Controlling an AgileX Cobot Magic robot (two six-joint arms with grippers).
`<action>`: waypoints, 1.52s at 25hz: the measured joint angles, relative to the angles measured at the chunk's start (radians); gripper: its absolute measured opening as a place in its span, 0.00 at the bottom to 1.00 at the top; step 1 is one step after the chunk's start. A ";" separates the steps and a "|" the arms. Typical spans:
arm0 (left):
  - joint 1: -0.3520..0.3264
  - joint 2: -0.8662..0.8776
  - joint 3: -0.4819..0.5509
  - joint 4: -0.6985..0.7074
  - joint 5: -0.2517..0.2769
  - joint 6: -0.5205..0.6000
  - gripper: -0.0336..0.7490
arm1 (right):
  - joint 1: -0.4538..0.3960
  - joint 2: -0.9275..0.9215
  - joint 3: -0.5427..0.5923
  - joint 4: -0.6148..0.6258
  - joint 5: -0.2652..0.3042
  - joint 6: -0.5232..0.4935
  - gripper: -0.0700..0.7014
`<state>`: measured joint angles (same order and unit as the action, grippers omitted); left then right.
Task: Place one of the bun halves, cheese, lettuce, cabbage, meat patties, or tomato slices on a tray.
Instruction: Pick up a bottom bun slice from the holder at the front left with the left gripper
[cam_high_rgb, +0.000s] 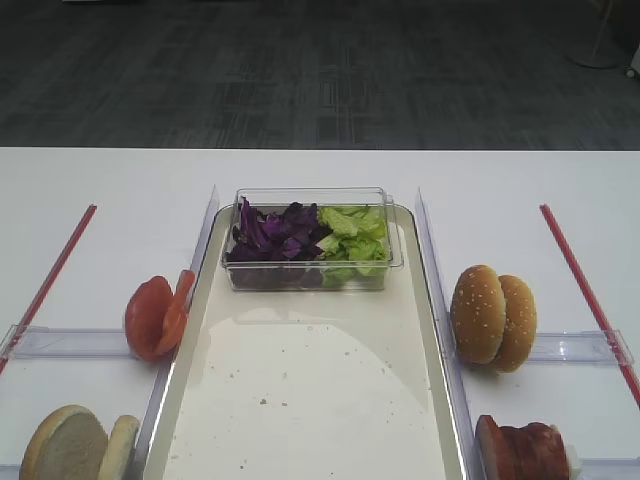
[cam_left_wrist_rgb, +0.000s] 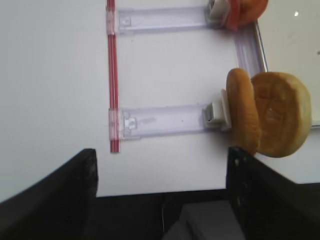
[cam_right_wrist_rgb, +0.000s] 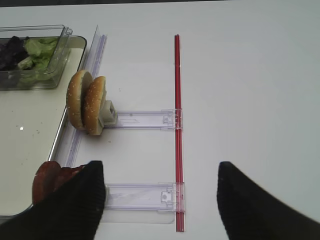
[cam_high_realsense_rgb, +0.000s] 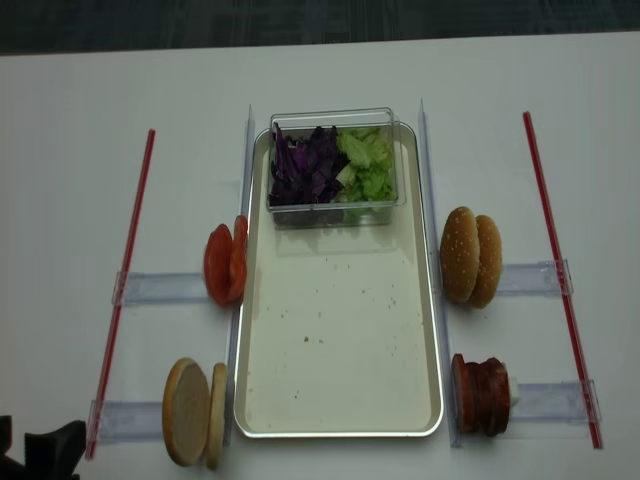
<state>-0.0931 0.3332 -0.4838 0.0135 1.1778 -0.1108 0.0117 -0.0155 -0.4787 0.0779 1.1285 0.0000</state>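
Note:
A metal tray (cam_high_realsense_rgb: 340, 400) lies in the middle, bare except for a clear box of purple cabbage (cam_high_realsense_rgb: 305, 165) and lettuce (cam_high_realsense_rgb: 368, 165) at its far end. Left of it stand tomato slices (cam_high_realsense_rgb: 225, 263) and plain bun halves (cam_high_realsense_rgb: 193, 412). On its right stand sesame bun halves (cam_high_realsense_rgb: 470, 256) and meat patties (cam_high_realsense_rgb: 482, 396). Cheese is out of view. My left gripper (cam_left_wrist_rgb: 160, 190) hangs open and empty over the table's front edge, left of the plain bun halves (cam_left_wrist_rgb: 270, 115). My right gripper (cam_right_wrist_rgb: 160, 200) is open and empty, nearer the front than the patties (cam_right_wrist_rgb: 50, 180).
Red strips (cam_high_realsense_rgb: 125, 290) (cam_high_realsense_rgb: 558, 270) run along both sides of the table. Clear plastic holders (cam_right_wrist_rgb: 140, 195) link them to the food stands. Clear rails (cam_high_rgb: 205, 235) flank the tray's long sides. The table's front edge (cam_left_wrist_rgb: 165, 192) sits right under the left gripper.

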 joint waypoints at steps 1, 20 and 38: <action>0.000 0.000 0.000 0.000 0.000 0.000 0.67 | 0.000 0.000 0.000 0.000 0.000 0.000 0.75; 0.000 0.581 -0.237 -0.014 0.052 -0.153 0.67 | 0.000 0.000 0.000 0.000 0.000 0.000 0.75; -0.203 0.801 -0.359 0.012 0.050 -0.344 0.67 | 0.000 0.000 0.000 0.000 0.000 0.000 0.75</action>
<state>-0.2957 1.1345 -0.8431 0.0252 1.2283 -0.4550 0.0117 -0.0155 -0.4787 0.0779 1.1285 0.0000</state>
